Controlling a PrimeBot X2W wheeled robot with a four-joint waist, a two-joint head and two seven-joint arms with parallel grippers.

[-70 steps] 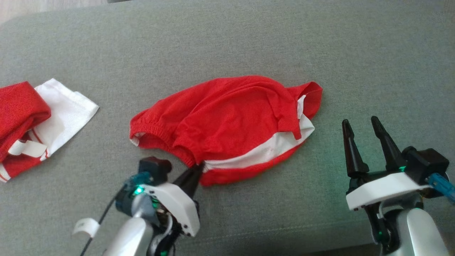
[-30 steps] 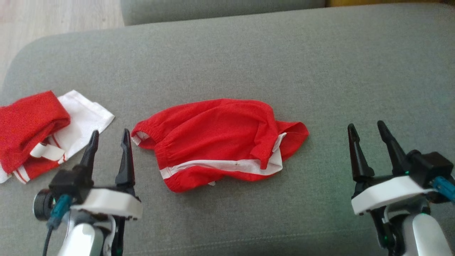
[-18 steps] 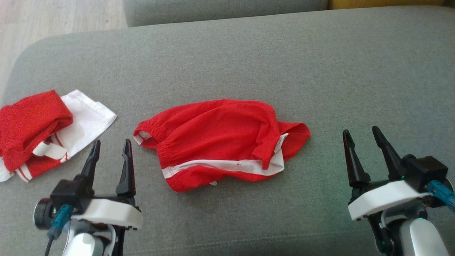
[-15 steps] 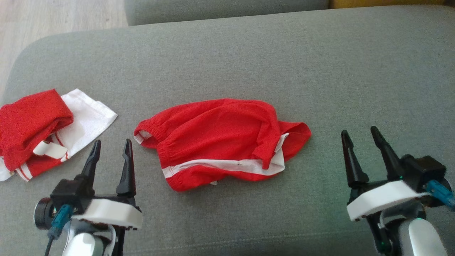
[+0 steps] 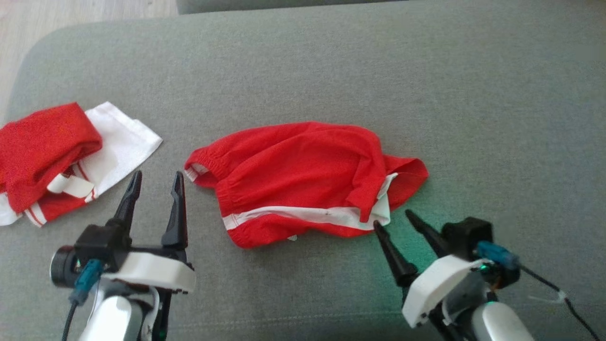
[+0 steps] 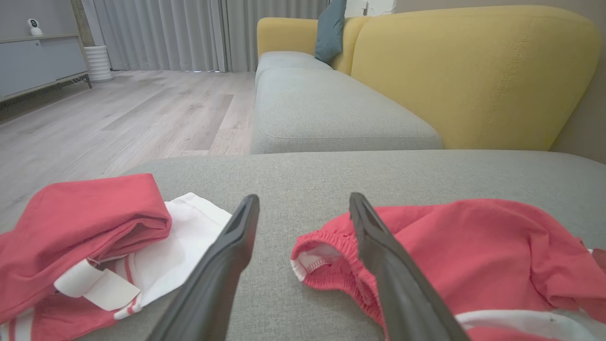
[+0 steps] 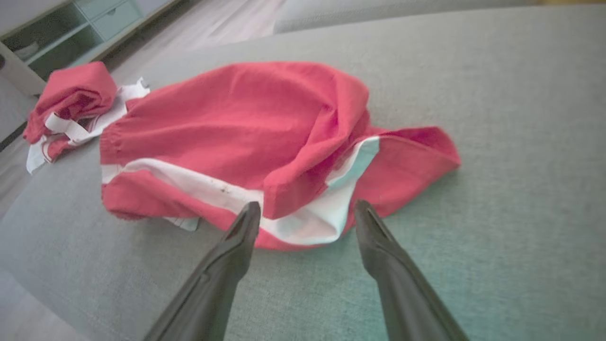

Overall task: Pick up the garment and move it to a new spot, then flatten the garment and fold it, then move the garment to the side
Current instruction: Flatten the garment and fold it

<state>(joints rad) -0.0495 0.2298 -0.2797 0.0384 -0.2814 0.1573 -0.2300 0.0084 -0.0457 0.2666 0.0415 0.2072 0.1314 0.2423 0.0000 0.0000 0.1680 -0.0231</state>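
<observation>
The garment (image 5: 303, 175), red shorts with a white side stripe, lies rumpled in the middle of the grey sofa cushion (image 5: 331, 71); its elastic waistband faces left. It also shows in the left wrist view (image 6: 464, 255) and the right wrist view (image 7: 236, 128). My left gripper (image 5: 156, 182) stands open just left of the waistband, not touching it. My right gripper (image 5: 393, 220) is open, tilted toward the garment's lower right hem, its tips right at the white edge (image 7: 307, 222). Neither gripper holds anything.
A second red and white garment (image 5: 52, 156) lies bunched at the cushion's left edge. Wooden floor (image 6: 118, 109) lies beyond the cushion's left side. A yellow sofa back (image 6: 473, 71) and another grey seat (image 6: 322, 109) stand behind.
My right gripper has swung left and down to the garment's lower right hem. My left gripper has opened and now stands beside the waistband. The camera has shifted slightly.
</observation>
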